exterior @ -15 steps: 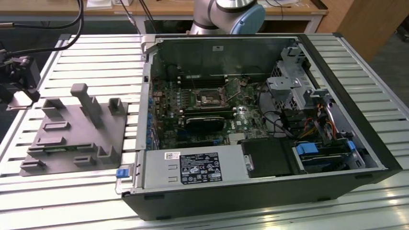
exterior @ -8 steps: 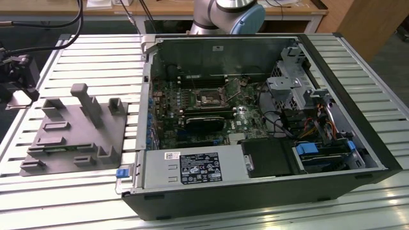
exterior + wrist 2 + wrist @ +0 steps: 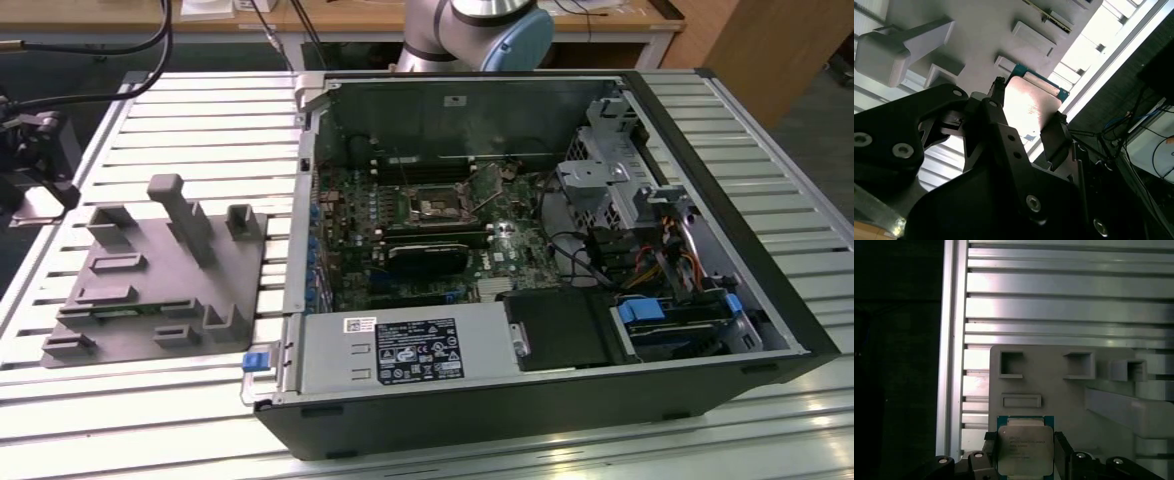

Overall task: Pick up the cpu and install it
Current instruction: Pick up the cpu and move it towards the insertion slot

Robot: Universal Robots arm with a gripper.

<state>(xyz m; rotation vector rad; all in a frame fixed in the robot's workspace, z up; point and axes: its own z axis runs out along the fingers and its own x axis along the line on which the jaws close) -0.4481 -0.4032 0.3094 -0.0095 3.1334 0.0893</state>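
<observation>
The cpu [image 3: 1025,450] is a flat silver square with a green rim, and it sits between my two black fingers [image 3: 1062,452]. My gripper [image 3: 1025,456] is shut on its opposite edges and holds it in the air above the grey fixture block [image 3: 1064,390]. The second wrist view shows the cpu [image 3: 1030,107] from below, clamped in the gripper [image 3: 1028,109], with the fixture block [image 3: 979,35] behind it. In the exterior view my gripper [image 3: 40,190] hangs at the left edge, just beyond the fixture block [image 3: 147,275]. The motherboard socket [image 3: 437,207] lies open inside the computer case [image 3: 767,300].
The case lies on its side on a slatted aluminium table [image 3: 200,120], with a power supply [image 3: 400,352], drive cages [image 3: 614,180] and cables [image 3: 667,265] inside. Upright posts [image 3: 180,215] rise from the fixture block. The arm's base [image 3: 481,30] stands behind the case.
</observation>
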